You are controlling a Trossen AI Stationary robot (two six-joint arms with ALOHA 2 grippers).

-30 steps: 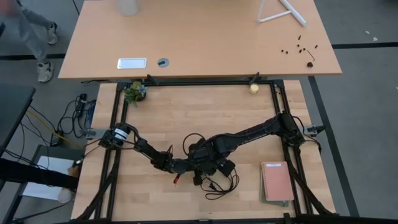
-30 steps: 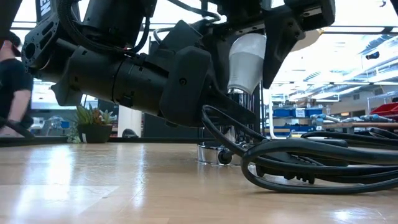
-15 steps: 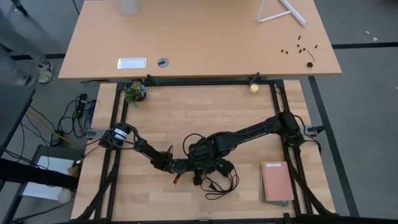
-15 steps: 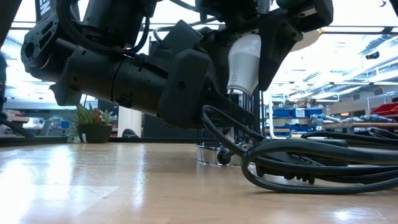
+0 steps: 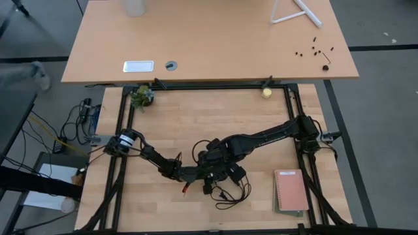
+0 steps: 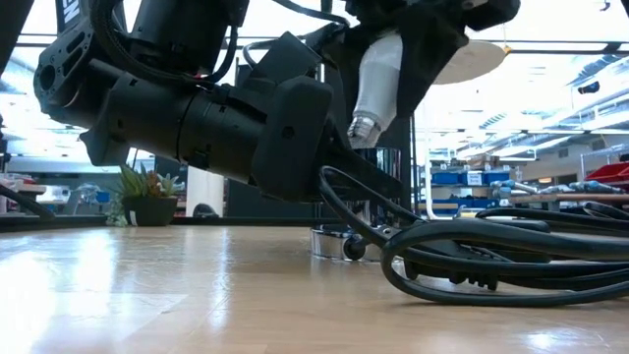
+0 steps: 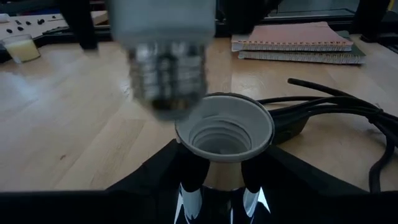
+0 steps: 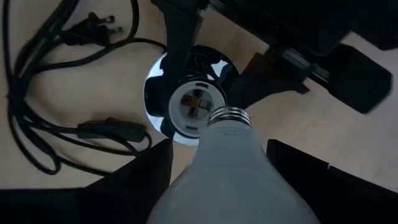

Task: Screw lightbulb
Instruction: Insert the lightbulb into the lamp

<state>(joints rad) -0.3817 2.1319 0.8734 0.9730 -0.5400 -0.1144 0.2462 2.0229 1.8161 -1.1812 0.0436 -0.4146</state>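
Lightbulb [image 6: 378, 84] now tilted, lifted off socket [image 7: 224, 134]; right gripper [image 8: 217, 180] clamped on bulb, left gripper [image 7: 214, 186] pinching socket. Needs realigning.

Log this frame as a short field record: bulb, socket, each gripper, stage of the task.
lightbulb: held tilted above the socket, screw base down, not yet in the threads
socket: upright on the table, mouth open, empty
right gripper: shut on the lightbulb
left gripper: clamped on the socket's silver body
cord: black cable coiled on the table beside the socket
stage: bulb off-centre over the socket, not engaged
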